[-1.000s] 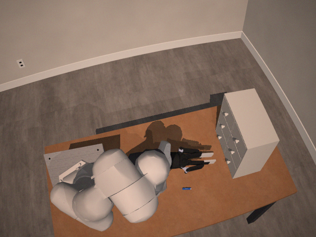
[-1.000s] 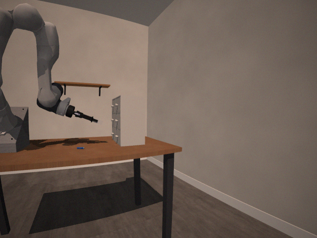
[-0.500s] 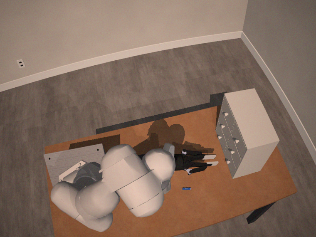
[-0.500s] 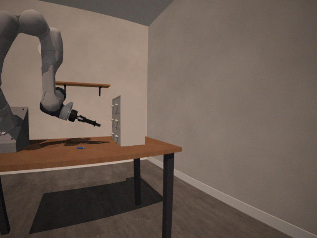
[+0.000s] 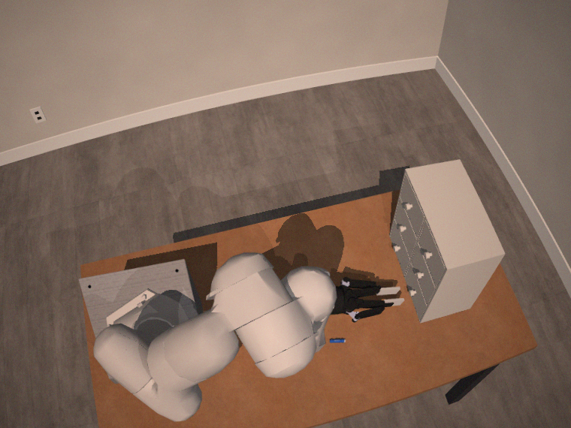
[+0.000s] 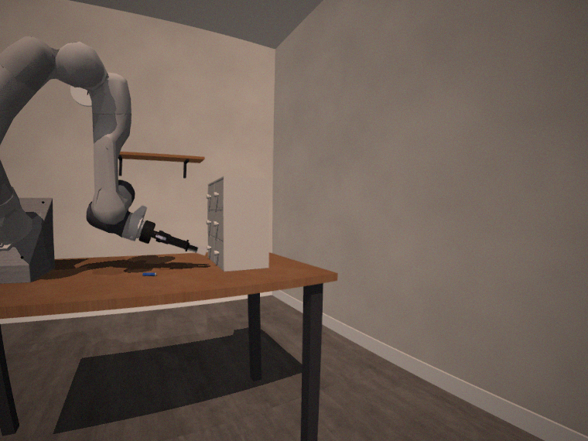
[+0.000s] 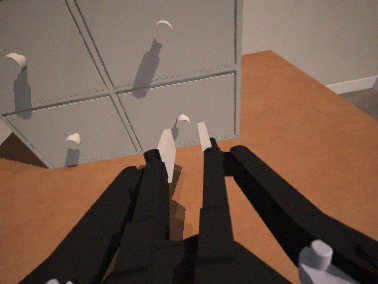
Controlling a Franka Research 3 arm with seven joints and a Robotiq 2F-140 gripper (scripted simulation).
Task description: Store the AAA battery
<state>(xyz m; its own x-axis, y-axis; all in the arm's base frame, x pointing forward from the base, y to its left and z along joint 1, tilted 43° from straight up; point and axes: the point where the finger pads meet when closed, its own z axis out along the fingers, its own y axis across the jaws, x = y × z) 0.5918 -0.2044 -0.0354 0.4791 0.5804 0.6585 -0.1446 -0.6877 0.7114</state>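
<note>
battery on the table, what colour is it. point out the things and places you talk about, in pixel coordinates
The battery (image 5: 336, 341) (image 6: 148, 274) is blue, with a pale tip at one end; it shows best in the top view.

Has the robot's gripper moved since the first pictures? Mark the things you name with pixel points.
Yes. The gripper (image 5: 391, 296) (image 6: 193, 249) (image 7: 186, 137) has moved closer to the chest (image 5: 460, 216) (image 6: 245, 223) (image 7: 238, 100) and lower, toward the table (image 5: 369, 368) (image 6: 189, 287) (image 7: 290, 110).
</note>
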